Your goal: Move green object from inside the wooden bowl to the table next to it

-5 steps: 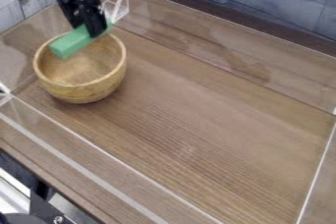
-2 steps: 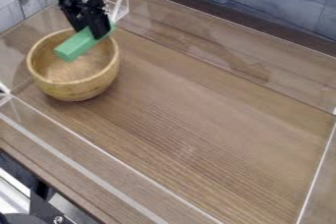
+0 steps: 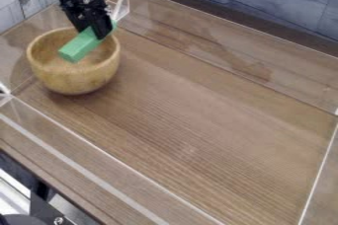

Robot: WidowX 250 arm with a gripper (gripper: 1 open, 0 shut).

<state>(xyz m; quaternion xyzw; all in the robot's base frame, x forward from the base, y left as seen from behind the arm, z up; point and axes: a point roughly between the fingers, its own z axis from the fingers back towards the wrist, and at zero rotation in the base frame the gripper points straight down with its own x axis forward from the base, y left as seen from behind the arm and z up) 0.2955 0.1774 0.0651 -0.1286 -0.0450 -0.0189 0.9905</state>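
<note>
Lowering the block into the bowl (image 3: 77, 85)

In the camera view, the gripper (image 3: 99, 27) pinches the block by its upper end, over the bowl's opening; whether they touch is unclear. Moving sideways too low could catch the rim and drag the bowl along the bench (image 3: 199, 111) or twist the block loose. Its long axis slants from lower left to upper right, toward the gripper.

the black robot arm is reaching in from the upper left, and its fingers (image 3: 101, 25) are pointing down, closing on something between them.
</note>
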